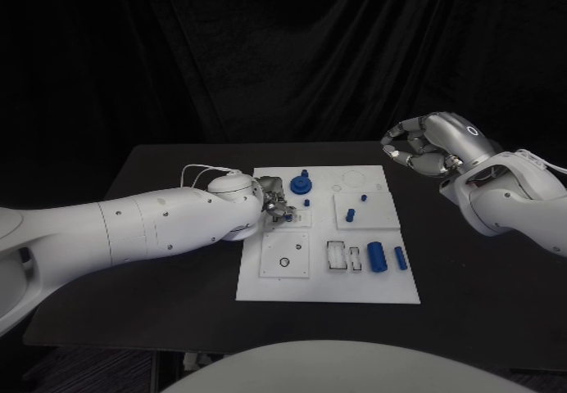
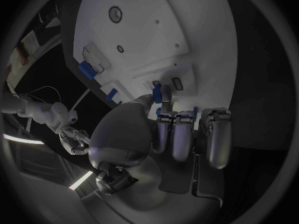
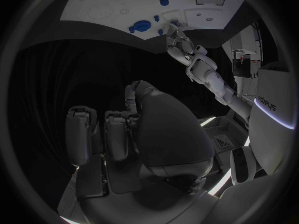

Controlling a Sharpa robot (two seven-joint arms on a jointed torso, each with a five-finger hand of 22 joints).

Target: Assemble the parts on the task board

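Observation:
The white task board (image 1: pixel 266 282) lies in the middle of the black table. My left hand (image 1: pixel 274 205) reaches over its left upper part, fingers down at a small square plate. It pinches a small blue part (image 2: pixel 157 92) between thumb and a finger, just above the board (image 2: pixel 156 35). My right hand (image 1: pixel 423 147) hangs raised off the board's far right corner, its fingers curled in with nothing in them. A blue round knobbed part (image 1: pixel 301 184), short blue pegs (image 1: pixel 350 215) and two blue cylinders (image 1: pixel 377 256) rest on the board.
A black ring (image 1: pixel 283 262) sits on the lower left plate beside rectangular slots (image 1: pixel 337 255). Bare black table (image 1: pixel 177 172) surrounds the board. In the right wrist view the board (image 3: pixel 99 7) lies far off, with my left hand (image 3: pixel 181 45) at its edge.

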